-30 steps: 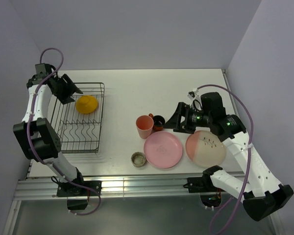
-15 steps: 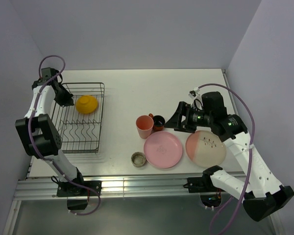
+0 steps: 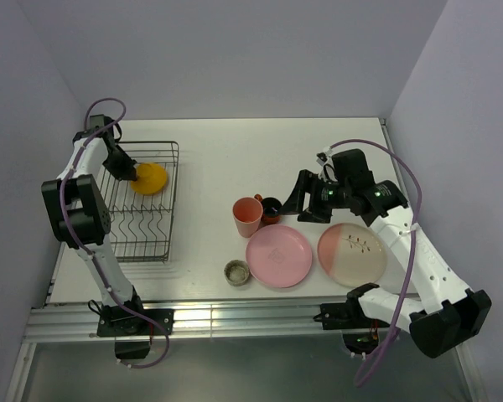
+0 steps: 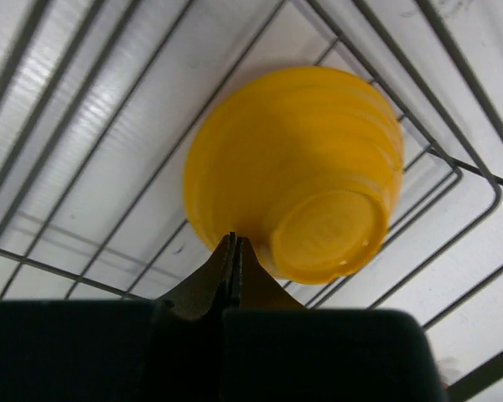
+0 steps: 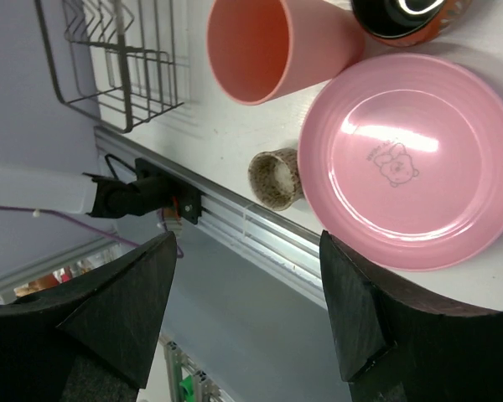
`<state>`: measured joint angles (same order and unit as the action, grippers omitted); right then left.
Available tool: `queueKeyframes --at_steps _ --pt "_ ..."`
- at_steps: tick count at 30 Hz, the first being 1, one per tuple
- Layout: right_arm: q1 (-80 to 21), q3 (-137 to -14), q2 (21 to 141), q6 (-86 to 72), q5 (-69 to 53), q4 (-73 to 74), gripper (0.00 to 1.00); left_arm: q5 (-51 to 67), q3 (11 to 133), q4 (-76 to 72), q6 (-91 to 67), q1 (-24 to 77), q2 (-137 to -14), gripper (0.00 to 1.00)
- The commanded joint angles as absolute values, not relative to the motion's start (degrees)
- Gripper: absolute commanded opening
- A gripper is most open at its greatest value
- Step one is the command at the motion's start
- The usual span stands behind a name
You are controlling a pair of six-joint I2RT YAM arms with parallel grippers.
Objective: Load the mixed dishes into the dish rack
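The orange-yellow bowl [image 4: 293, 167] is seen base-up at the far end of the dish rack [image 3: 142, 243], with the left pincer [image 4: 235, 243] pressed together just beside its rim. The right pincer [image 5: 247, 251] is held spread over the pink tumbler [image 3: 247, 215] and pink plate [image 3: 278, 256]. Open tabletop [image 3: 235, 159] is seen between rack and tumbler.

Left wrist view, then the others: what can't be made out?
Left wrist: whether the shut left gripper touches the orange-yellow bowl; the gripper itself covers that spot.
Right wrist: small dark red-brown cup, cut off by the top edge.
Top external: small speckled beige cup, inside too small.
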<state>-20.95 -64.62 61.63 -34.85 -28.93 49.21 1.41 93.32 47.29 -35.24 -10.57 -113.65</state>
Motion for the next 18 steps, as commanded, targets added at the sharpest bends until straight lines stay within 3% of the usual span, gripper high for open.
queueKeyframes --at_steps 1,10,18 --pt "-20.7 -67.2 63.2 -34.5 -25.9 49.3 0.76 1.9 97.0 47.6 -36.1 -8.6 -113.7 0.00" --pt "-20.6 -67.6 68.2 -36.7 -17.3 50.2 0.75 4.4 102.4 49.6 -34.8 -7.0 -117.5 0.00" --pt "-20.1 -67.8 73.7 -35.0 -11.2 50.8 0.73 4.4 99.2 48.9 -35.1 -4.8 -113.6 0.00"
